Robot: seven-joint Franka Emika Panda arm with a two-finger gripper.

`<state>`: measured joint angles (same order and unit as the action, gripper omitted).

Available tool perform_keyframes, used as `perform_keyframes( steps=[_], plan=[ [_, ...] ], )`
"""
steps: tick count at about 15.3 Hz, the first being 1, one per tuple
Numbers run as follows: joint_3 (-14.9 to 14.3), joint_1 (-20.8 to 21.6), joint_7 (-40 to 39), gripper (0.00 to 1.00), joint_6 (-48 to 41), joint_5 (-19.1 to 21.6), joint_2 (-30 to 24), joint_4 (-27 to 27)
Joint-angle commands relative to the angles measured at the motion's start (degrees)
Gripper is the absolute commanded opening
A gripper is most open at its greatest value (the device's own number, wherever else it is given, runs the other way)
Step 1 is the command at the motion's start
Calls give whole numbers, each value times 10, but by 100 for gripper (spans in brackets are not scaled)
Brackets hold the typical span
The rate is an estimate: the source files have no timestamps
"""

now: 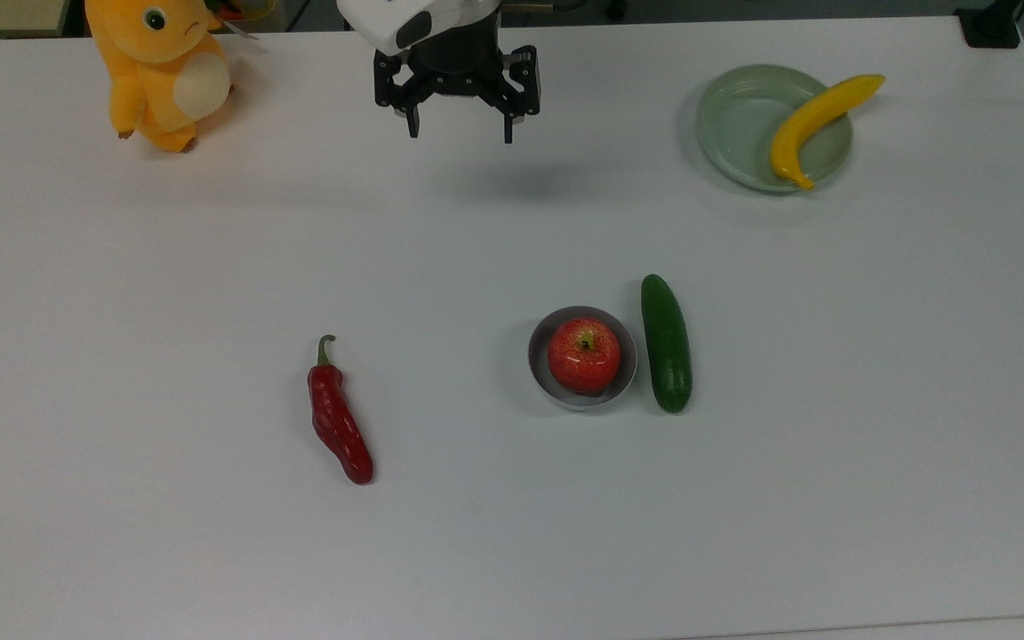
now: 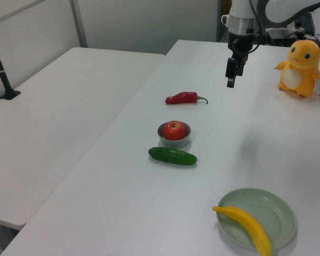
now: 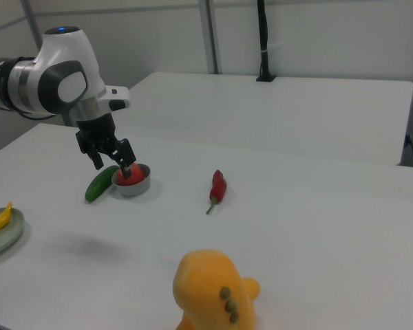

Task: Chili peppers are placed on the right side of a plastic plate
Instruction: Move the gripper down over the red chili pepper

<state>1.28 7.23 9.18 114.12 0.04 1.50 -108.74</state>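
Above the far edge of the surface [image 1: 512,533] my gripper [image 1: 460,133] hangs empty, jaws apart, well clear of the chili [image 1: 340,420] lying alone; I judge its glossy taper may slip, and the banana [image 1: 819,122] crowds the plate [image 1: 734,124].

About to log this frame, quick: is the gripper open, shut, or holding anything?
Gripper: open, holding nothing, hanging above the white table, apart from the glossy dark-red wrinkled chili.
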Motion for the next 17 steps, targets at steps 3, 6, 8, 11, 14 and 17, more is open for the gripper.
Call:
perform_keyframes(
  steps=[3,6,8,11,14,17],
  plan=[
    [-7,19,-12,100,4,3,-11,-22],
    [-7,15,-48,100,6,1,-2,-17],
    [-7,2,-141,100,23,-2,20,-3],
    [-33,-10,-201,100,95,-2,76,49],
    [-34,-38,-230,100,105,-19,153,134],
    [-35,-55,-248,100,111,-25,211,193]
  ],
)
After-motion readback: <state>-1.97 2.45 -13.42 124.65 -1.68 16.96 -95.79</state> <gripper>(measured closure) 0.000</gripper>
